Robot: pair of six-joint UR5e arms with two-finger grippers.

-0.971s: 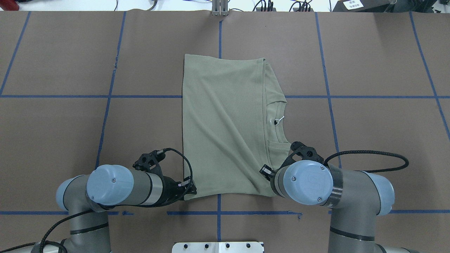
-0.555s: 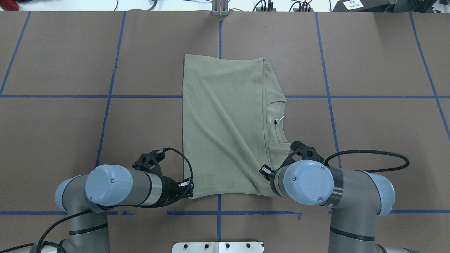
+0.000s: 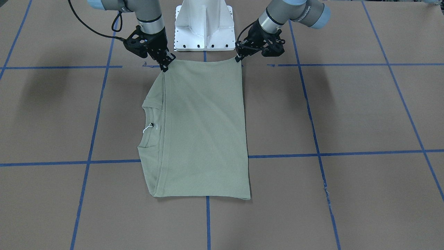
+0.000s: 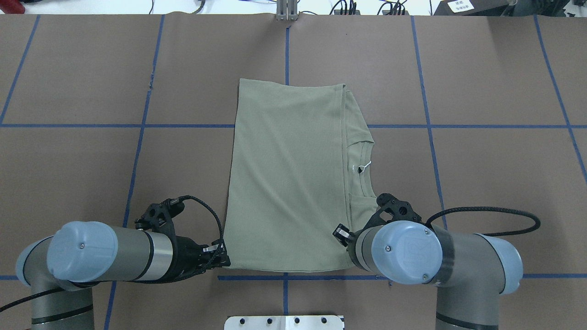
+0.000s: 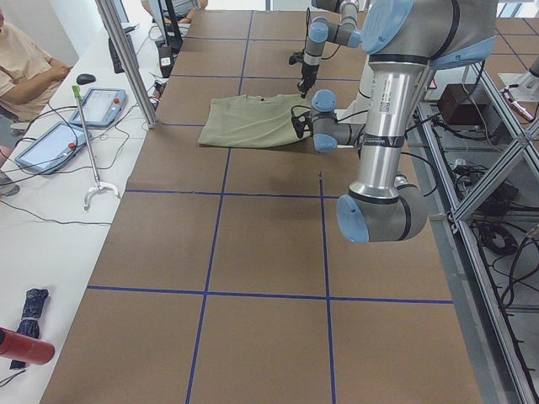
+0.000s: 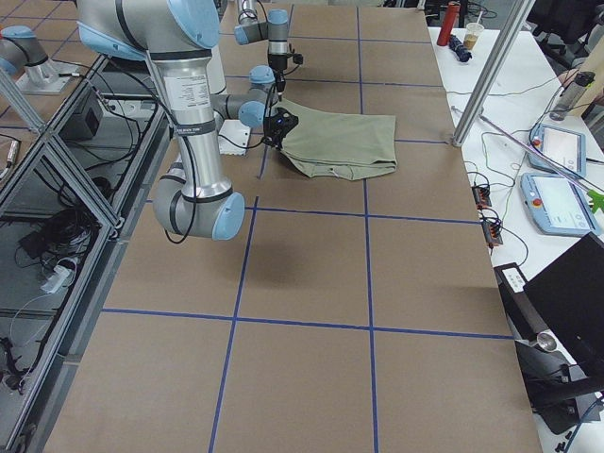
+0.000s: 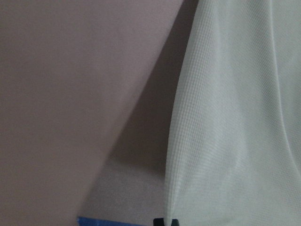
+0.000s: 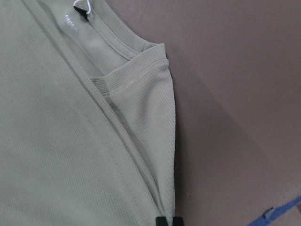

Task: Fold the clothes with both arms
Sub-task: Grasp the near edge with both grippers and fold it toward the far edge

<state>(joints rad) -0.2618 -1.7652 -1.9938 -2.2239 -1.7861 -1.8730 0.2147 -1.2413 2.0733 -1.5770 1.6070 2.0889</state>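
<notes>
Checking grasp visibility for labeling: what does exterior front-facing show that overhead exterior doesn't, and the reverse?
Only front-facing: the right gripper with its fingertips pinching a near-robot corner of the shirt, and the upright column of the white pedestal.
Only overhead: cables past the table's far edge. In that view the blue joint cap on the right arm hides that gripper's fingertips.
Both: the left gripper on the shirt's other near-robot corner, the folded shirt with its white tag string toward the robot's right, and the blue tape grid.
</notes>
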